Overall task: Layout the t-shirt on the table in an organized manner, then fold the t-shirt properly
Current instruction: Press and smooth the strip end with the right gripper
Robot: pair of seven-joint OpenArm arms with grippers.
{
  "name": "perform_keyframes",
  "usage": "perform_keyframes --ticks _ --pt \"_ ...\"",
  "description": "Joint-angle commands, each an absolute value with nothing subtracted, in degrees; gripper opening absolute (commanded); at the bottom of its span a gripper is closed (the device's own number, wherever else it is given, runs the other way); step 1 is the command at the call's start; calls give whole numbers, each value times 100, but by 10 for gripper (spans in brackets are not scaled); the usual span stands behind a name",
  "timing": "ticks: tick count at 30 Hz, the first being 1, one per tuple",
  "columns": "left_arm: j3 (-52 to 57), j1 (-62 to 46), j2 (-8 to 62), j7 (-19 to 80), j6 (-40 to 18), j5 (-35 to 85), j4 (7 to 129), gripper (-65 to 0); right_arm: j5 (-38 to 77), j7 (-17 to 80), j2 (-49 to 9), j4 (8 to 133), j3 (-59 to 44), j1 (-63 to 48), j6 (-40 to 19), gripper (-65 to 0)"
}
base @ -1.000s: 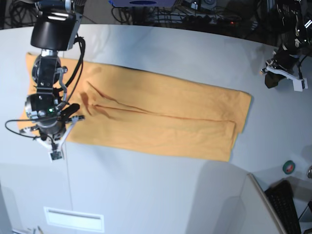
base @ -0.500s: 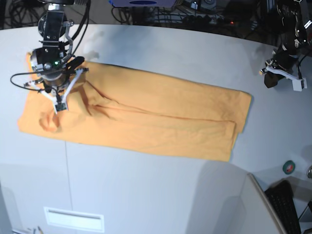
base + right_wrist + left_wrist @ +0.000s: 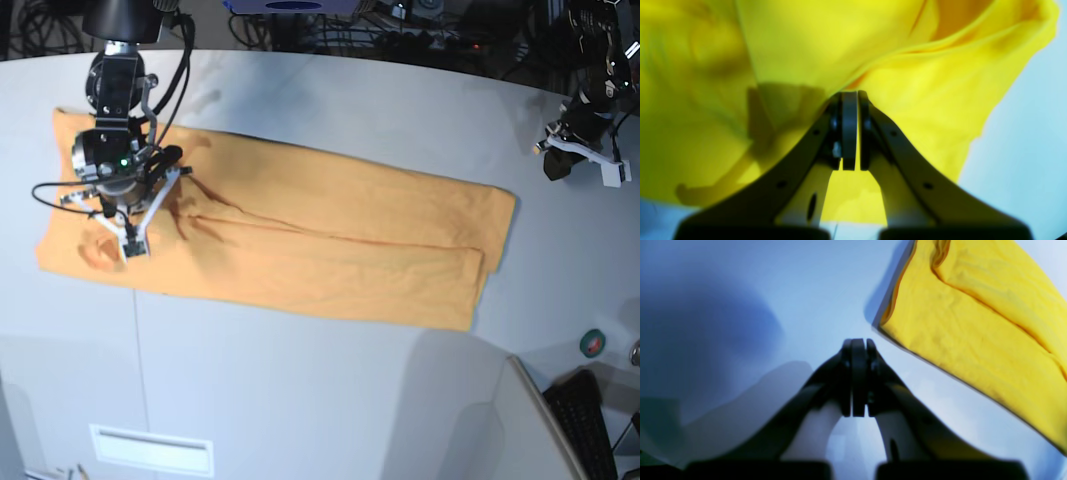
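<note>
The t-shirt is soft, limp cotton — best pinched at its hem corners; both grippers' jaws are together, apparently empty.

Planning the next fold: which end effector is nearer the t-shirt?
Right. The right end effector is shut and hangs directly over the t-shirt at its sleeve end; the left end effector, shut, is off beyond the opposite end.

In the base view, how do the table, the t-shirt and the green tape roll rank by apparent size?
Largest to smallest:
1. the table
2. the t-shirt
3. the green tape roll, at the right edge
</note>
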State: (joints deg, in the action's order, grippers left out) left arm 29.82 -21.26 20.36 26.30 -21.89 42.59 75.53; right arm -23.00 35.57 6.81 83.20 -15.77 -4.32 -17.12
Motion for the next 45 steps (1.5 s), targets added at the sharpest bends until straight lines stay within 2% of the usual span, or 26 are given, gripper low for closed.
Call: perform_keyframes --ticks 1,11,17,22,25,29,32,37,45 --pt "3037 -2123 2149 2510 -2220 4347 7644 -650 -2316 3442 681 8418 -1569 -277 -1684 -650" --pt "3037 -2132 2141 2510 -2220 4347 7644 -650 -2316 3363 646 7160 -1578 725 -1684 -650" --pt "3037 -2132 2158 2510 -2220 4347 7635 -650 -2343 3073 629 6888 -1569 971 -1675 -650" --pt "3037 -2132 2158 2510 -2220 4347 7635 -650 -2343 3029 505 6070 -1560 1305 -1675 -650" --pt "3037 -2132 2158 2510 -2220 4347 7635 -650 -2343 3029 505 6343 -1560 1279 -1684 -650" --pt "3037 -2141 2167 2510 -2220 4347 7635 -650 -2343 3055 497 7697 -1569 892 -1692 -650" --pt "3037 -2141 2167 2510 -2220 4347 7635 -650 -2343 3090 268 8092 -1596 840 -1684 -650" --pt "3037 -2132 2149 2510 -2220 4347 7635 -650 -2334 3046 -119 7451 -1604 936 -1666 -650" --pt "3037 -2158 2141 2510 -2229 4347 7662 -650 -2325 2466 -207 6360 -2211 910 -1666 -650"
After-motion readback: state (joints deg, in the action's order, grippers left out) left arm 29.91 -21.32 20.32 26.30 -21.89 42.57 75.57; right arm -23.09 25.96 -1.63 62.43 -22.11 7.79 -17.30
